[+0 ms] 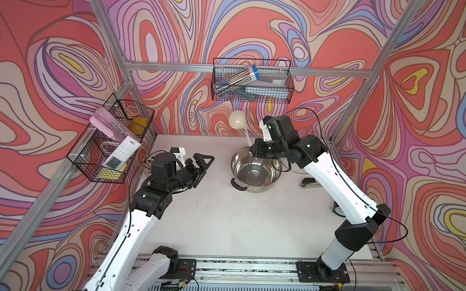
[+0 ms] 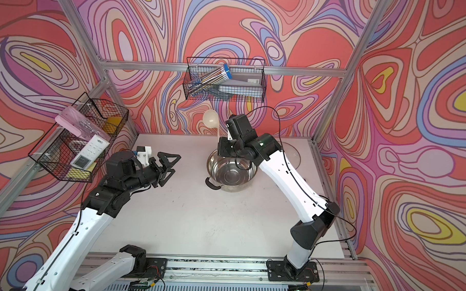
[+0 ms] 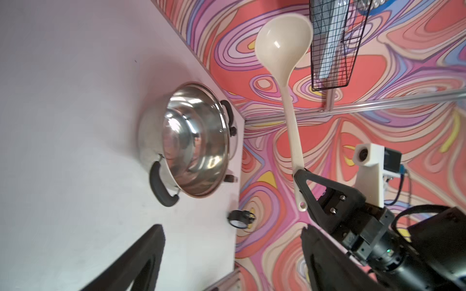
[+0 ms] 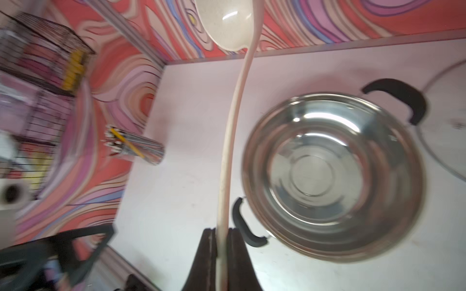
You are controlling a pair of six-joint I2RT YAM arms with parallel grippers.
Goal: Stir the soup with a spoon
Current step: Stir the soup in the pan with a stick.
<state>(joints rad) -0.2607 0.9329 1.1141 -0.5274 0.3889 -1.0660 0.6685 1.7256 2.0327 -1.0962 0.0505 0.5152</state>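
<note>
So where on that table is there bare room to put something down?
The widest bare tabletop lies in front of the steel pot, between the two arms. Crowded: the back right, with pot, stapler and the right fingers gripping the spoon.

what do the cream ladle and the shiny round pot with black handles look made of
The cream ladle: probably plastic, smooth and semi-matte, with one soft highlight in its bowl. The shiny round pot: likely polished stainless steel, given its mirror reflections and concentric rings. Its black loop handles: matte, perhaps plastic or rubber.
</note>
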